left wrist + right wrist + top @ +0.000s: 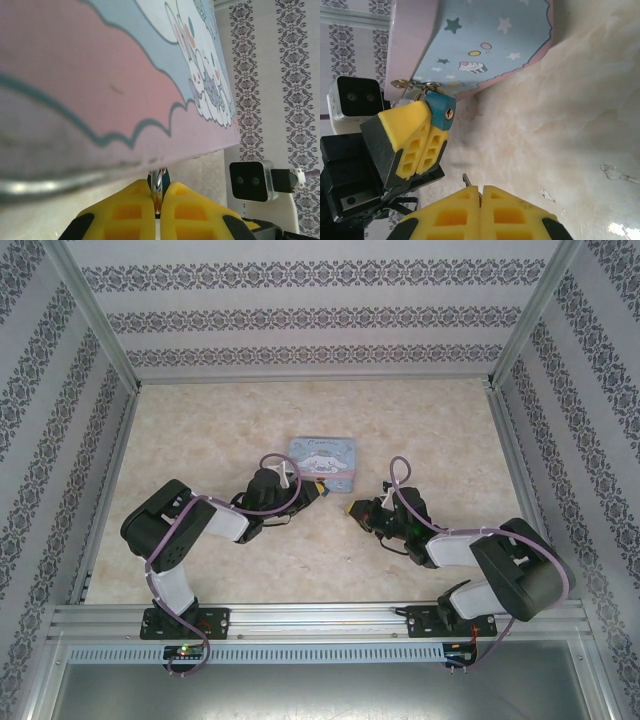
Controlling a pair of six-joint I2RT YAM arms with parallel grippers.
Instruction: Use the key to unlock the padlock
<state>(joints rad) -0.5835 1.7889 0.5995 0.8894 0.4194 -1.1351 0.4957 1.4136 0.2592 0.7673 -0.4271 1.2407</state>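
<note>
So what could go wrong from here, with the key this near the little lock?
First, only a short tip of the thin dark metal key pokes out of the shut right pincer, and it sits apart from the keyhole of the small blue padlock; it could miss and skid off. Second, the left pincer pinches that padlock right against the pale blue cartoon tin, so a hard push might twist the lock or shove the tin.
</note>
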